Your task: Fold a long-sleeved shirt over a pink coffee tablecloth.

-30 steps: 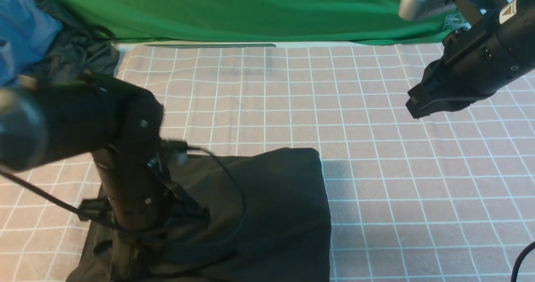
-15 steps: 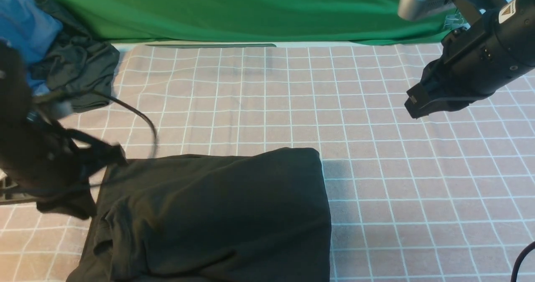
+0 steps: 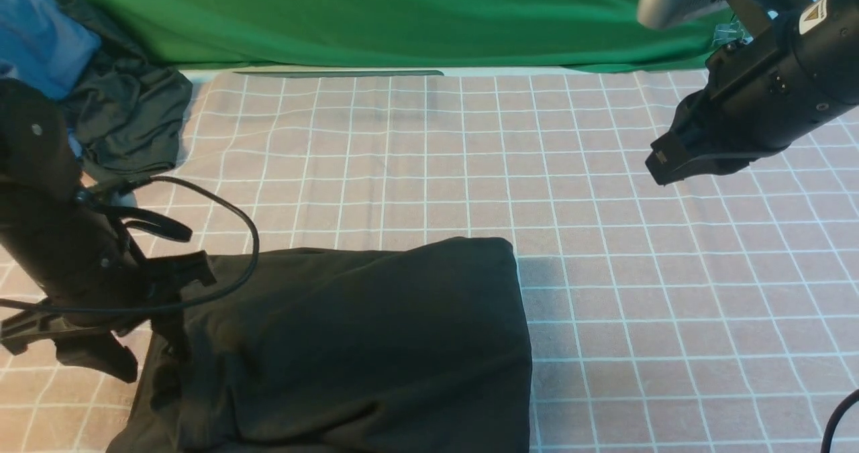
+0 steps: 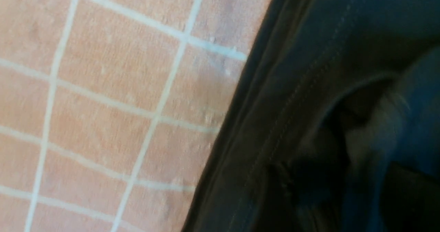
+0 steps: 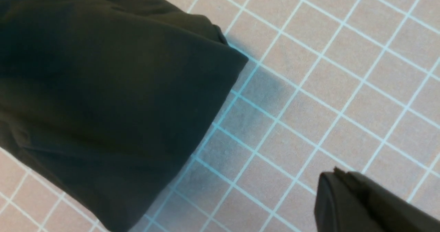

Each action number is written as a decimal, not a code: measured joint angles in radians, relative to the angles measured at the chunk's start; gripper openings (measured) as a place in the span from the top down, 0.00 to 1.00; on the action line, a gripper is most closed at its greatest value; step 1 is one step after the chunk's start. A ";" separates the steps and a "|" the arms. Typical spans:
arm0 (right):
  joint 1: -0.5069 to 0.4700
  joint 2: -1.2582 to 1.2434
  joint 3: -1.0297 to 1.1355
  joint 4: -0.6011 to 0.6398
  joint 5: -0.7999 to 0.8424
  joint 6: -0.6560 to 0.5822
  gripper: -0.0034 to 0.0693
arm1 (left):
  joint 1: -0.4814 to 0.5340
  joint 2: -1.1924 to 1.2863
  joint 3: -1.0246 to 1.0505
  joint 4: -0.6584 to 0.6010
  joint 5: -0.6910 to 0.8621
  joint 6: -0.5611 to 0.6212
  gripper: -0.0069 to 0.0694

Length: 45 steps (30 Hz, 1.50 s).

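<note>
Hanging across the far side: green backdrop cloth. Lying crumpled in the far left corner: blue garment, with a smaller dark garment bunching up just beside it, touching.

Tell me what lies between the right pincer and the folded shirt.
Only bare pink coffee tablecloth separates the right pincer from the long-sleeved shirt; the front view shows it.

Front high, forward; wrists close, downward; shared: shirt.
</note>
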 joint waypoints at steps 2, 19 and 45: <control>0.000 0.000 0.000 0.001 -0.005 0.000 0.90 | 0.000 0.023 0.000 -0.009 -0.027 0.007 0.28; 0.000 0.000 0.000 0.007 -0.025 -0.001 0.90 | 0.000 0.082 -0.080 -0.031 -0.041 0.181 0.80; 0.000 0.000 0.000 0.049 -0.035 -0.004 0.90 | 0.000 0.057 -0.161 0.081 0.019 0.124 0.39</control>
